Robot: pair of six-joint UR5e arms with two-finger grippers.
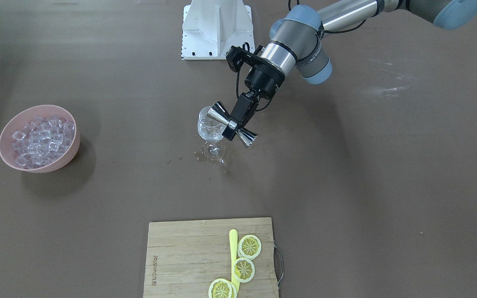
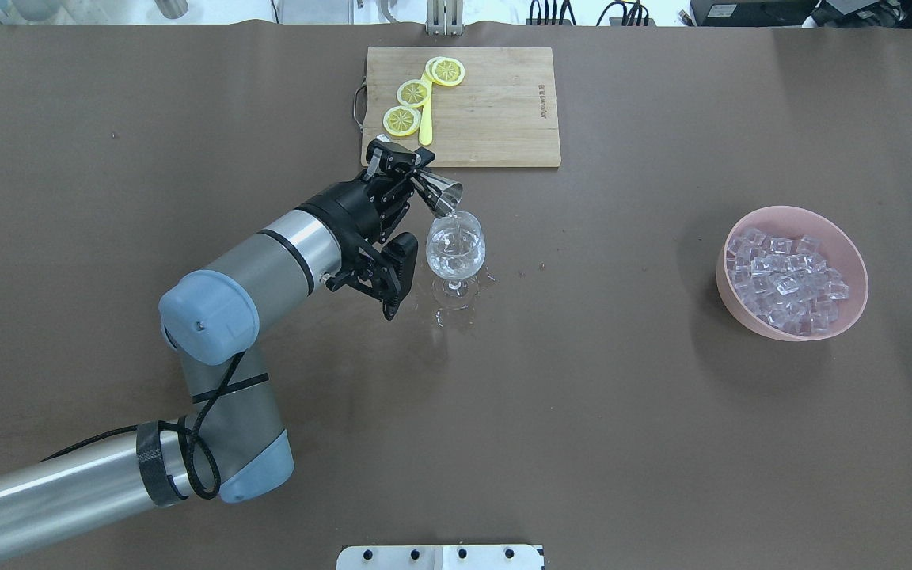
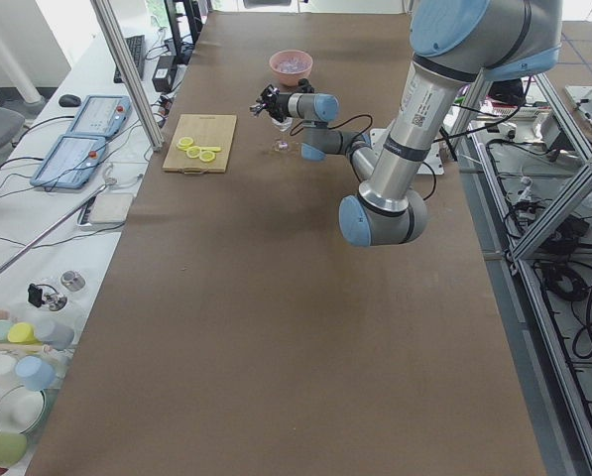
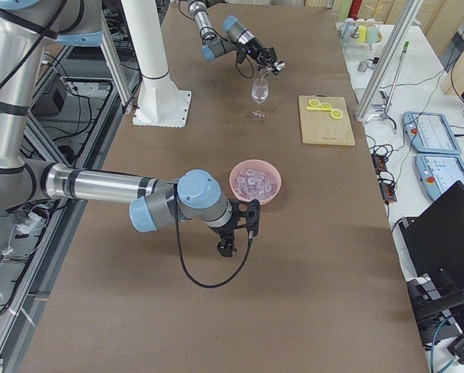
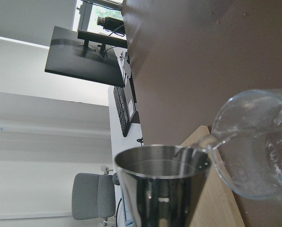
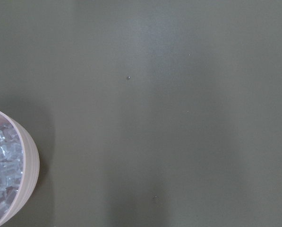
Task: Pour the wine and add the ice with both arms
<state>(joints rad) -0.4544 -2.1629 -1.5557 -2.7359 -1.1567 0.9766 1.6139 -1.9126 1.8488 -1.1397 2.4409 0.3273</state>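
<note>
My left gripper is shut on the waist of a steel double-ended jigger. The jigger is tilted with its mouth over the rim of a clear stemmed glass at the table's middle. In the left wrist view a thin stream of clear wine runs from the jigger into the glass. Clear liquid lies in the glass bowl. The ice is heaped in a pink bowl on the robot's right. My right gripper shows only in the exterior right view, beside that bowl; whether it is open or shut I cannot tell.
Small wet drops lie on the brown table around the glass foot. A wooden cutting board with four lemon slices and a yellow knife sits at the far edge. The white robot base stands at the near edge.
</note>
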